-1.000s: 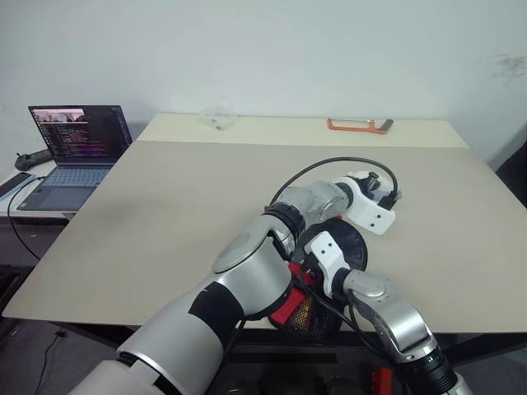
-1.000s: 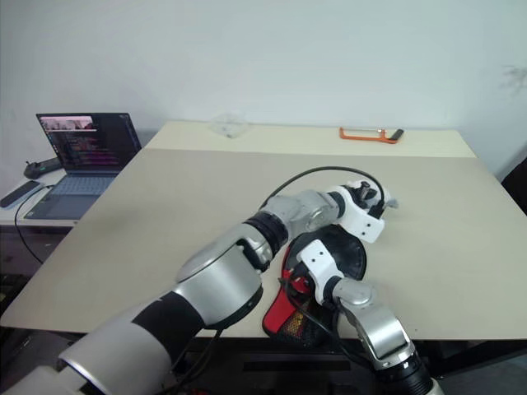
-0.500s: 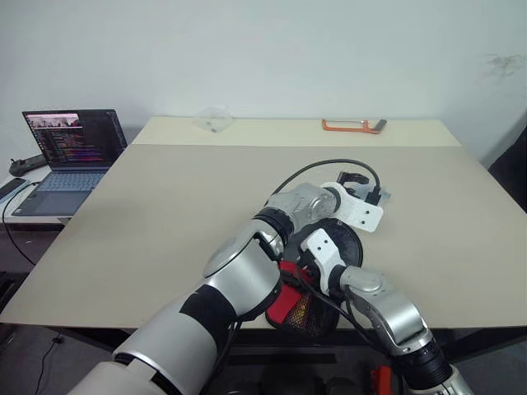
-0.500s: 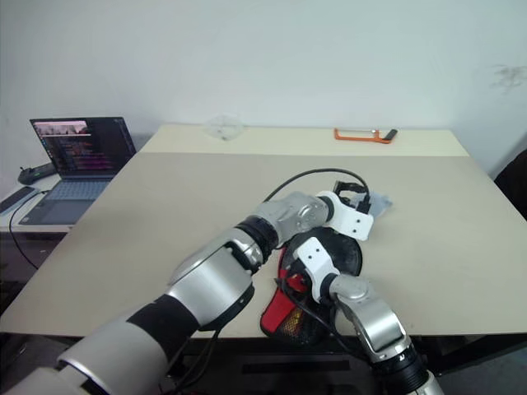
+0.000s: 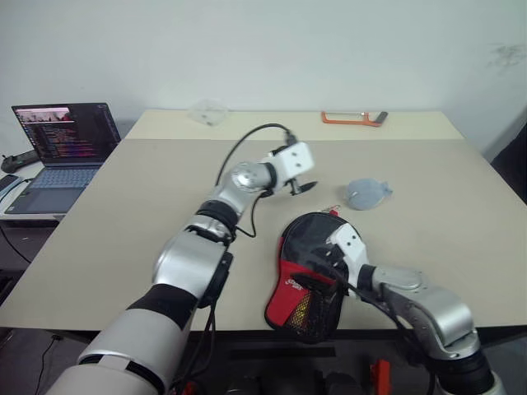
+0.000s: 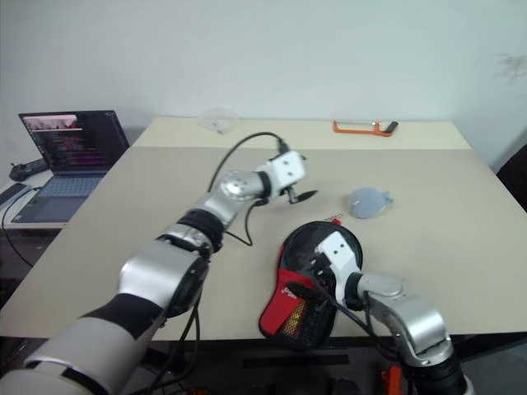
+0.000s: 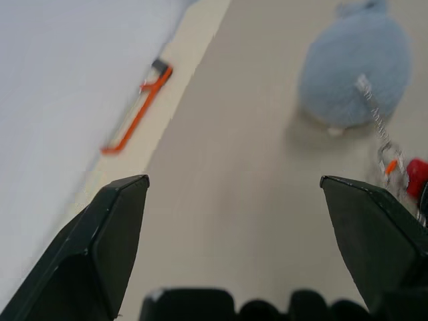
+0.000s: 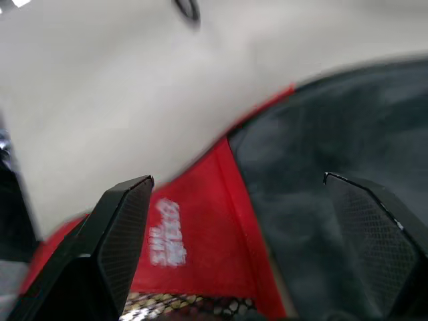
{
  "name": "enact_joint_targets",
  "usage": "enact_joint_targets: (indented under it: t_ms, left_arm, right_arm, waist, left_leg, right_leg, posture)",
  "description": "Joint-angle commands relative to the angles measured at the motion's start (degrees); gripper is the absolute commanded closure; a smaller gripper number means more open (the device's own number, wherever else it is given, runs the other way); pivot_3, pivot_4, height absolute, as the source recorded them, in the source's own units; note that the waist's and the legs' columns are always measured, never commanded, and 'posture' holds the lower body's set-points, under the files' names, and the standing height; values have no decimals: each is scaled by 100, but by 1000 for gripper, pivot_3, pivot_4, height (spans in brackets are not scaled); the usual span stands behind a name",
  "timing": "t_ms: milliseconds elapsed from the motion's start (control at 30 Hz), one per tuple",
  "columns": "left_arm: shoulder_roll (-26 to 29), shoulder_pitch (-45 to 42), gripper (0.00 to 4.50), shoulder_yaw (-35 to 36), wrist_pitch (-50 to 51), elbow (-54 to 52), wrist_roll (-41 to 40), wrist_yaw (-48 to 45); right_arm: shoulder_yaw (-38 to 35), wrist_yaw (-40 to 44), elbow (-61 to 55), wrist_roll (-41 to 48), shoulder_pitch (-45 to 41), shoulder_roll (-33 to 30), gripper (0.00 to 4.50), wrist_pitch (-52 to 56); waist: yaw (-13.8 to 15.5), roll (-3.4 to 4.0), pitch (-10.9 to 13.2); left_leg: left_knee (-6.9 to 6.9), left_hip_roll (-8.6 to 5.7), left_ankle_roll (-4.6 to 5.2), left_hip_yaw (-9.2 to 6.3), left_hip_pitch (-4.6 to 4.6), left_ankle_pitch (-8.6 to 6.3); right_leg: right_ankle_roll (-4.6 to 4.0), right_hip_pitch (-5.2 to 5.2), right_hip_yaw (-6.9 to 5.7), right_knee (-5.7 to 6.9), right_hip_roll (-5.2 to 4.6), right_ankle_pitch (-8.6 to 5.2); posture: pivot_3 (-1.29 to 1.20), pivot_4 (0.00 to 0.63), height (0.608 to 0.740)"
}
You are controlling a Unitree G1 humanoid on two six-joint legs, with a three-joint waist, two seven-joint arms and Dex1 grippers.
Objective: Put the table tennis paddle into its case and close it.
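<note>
Black fabric forms the rounded upper part of the case, with a red lower part carrying a white logo and a mesh pocket at its narrow end. It lies flat on the table at the near edge, somewhat right of the middle, the mesh end overhanging that edge slightly. Whether its zip is drawn fully shut cannot be told. The table tennis paddle cannot be made out separately from the case.

A thin chain runs from the case's far side to a small grey-blue round plush charm, which rests on the table just beyond the case, toward the right edge.

The right gripper hangs over the case's red and black parts, fingers spread wide, nothing between them. The left gripper is raised above the table's middle, well apart from the case, pointing toward the charm; its fingers also stand wide with nothing held.

Other items: an orange-handled tool near the far right corner, a clear plastic piece at the far edge toward the left, and an open laptop on a side surface beyond the left edge. The right arm lies directly above the case and hides part of it.
</note>
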Motion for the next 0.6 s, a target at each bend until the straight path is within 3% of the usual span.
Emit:
enact_joint_targets:
  t_ms: [33, 100, 233, 433, 600]
  left_arm:
    - [453, 280, 21, 756, 333, -458, -1069, -1494]
    - [683, 604, 21, 1063, 791, -796, -1621, -2506]
    - [993, 1222, 21, 1192, 1710, -1733, -2179, -3530]
    - [1259, 2176, 21, 1018, 2815, -3528, -2615, -3950]
    - [1417, 2770, 21, 852, 3379, -4567, -2769, -3924]
  right_arm:
    - [-708, 55, -428, 490, -252, -190, 0, 179]
    - [-1102, -123, -207, 539, -387, -231, 0, 124]
    - [-1468, -410, 612, 293, -534, -398, 0, -229]
    - [-1498, -367, 2041, 106, -686, -442, 0, -1018]
    - [-1257, -151, 3637, -51, -1155, -121, 0, -1847]
  waist:
    - [-22, 1, 0]
    - [-27, 4, 2]
    - [-18, 3, 2]
    - [-20, 3, 3]
    - [-63, 5, 4]
  left_leg:
    - [-1, 0, 0, 0, -7, 0]
    - [-3, 1, 1, 5, -9, 0]
    - [0, 0, 2, 6, -10, -1]
    - [4, 1, 2, 22, -9, 0]
    - [8, 1, 5, 54, 19, -1]
  right_leg:
    - [0, -5, 0, -1, 0, 0]
    - [-1, -9, 2, -2, 0, 0]
    - [-1, -8, 5, 1, 0, 0]
    - [-2, -22, 30, 33, 0, 0]
    - [-3, -24, 68, 62, 1, 0]
  posture:
    - [0, 150, 740]
    - [0, 150, 740]
    - [0, 150, 740]
    - [0, 150, 740]
    - [0, 150, 740]
